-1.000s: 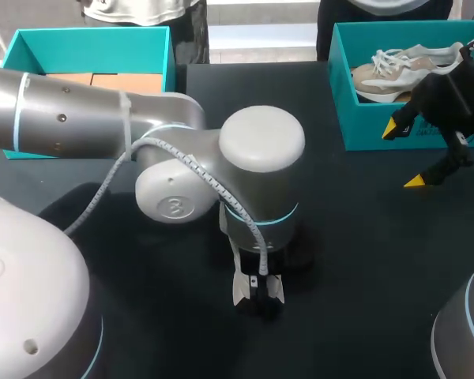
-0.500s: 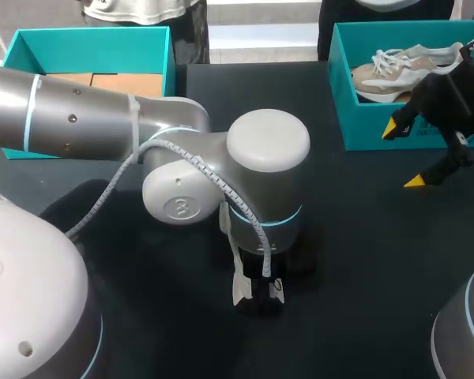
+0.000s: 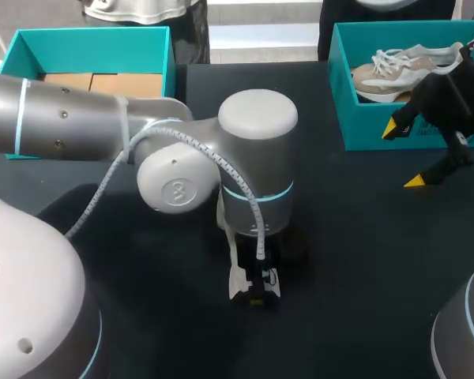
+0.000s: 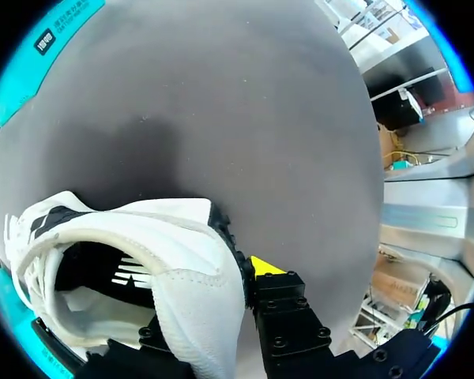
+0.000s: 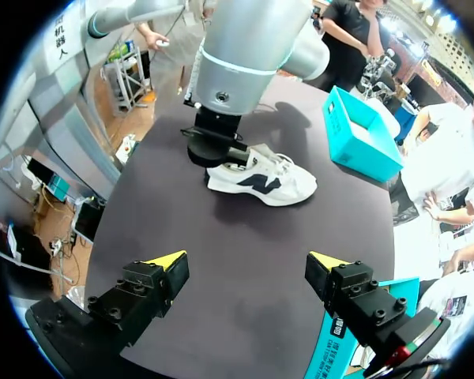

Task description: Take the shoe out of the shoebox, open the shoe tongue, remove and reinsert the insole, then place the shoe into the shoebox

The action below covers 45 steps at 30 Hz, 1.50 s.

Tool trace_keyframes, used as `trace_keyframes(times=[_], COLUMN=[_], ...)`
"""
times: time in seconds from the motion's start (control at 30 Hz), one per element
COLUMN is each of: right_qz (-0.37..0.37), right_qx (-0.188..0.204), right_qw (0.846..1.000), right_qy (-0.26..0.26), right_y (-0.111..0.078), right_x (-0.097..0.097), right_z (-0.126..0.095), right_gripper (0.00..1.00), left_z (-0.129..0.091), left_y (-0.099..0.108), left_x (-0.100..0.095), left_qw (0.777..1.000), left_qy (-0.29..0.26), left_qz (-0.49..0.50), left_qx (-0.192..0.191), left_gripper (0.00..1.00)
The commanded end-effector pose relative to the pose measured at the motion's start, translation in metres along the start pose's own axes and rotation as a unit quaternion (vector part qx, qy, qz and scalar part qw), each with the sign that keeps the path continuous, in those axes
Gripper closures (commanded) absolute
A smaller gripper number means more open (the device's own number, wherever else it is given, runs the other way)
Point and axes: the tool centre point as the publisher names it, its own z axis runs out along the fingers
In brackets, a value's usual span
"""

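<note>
"Looking from the head view, what has moved?" asks the first.

"The left arm's wrist has swung back a little from half a second ago. The left gripper (image 3: 253, 290) has shifted slightly with it, low over the table (image 3: 363, 260). The right gripper (image 3: 403, 155) has stayed put beside the right box (image 3: 363, 118), fingers apart and holding nothing."

"And the shoe?"

"Mostly hidden under the left arm there. In the left wrist view the shoe (image 4: 126, 260) sits on the table, with its heel wall clamped between that gripper's (image 4: 213, 304) fingers."

"What does the right wrist view add?"

"The shoe (image 5: 262, 181) lies out on the table, gripped at the heel and well apart from the right gripper (image 5: 246, 259), whose fingers stand wide open. So the shoe seems to be out of its box and has only just been gripped. The later steps look yet to come, and they will probably need the idle right arm."
</note>
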Motion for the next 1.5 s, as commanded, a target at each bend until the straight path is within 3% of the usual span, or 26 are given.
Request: trace_keyframes(times=[0.03,0.27,0.7,1.27,1.5], right_qz=[0.000,0.000,0.000,0.000,0.000], right_qx=[0.001,0.001,0.001,0.001,0.001], right_qw=[1.000,1.000,1.000,1.000,1.000], right_qy=[0.002,0.002,0.002,0.002,0.002], right_y=[0.000,0.000,0.000,0.000,0.000], right_x=[-0.002,-0.002,-0.002,-0.002,-0.002], right_z=[0.001,0.001,0.001,0.001,0.001], right_gripper=[0.00,0.00,0.00,0.00,0.00], left_z=[-0.043,-0.112,-0.220,-0.220,-0.231], left_y=[0.019,0.036,0.062,0.062,0.105], left_x=[-0.003,-0.001,-0.007,-0.007,-0.022], left_qw=[1.000,0.999,0.994,0.994,0.988], left_qy=[-0.004,-0.032,-0.019,-0.019,-0.013], left_qz=[-0.001,0.025,0.108,0.108,0.147], left_qx=[0.001,-0.006,-0.024,-0.024,-0.041], left_gripper=[1.00,1.00,1.00,1.00,1.00])
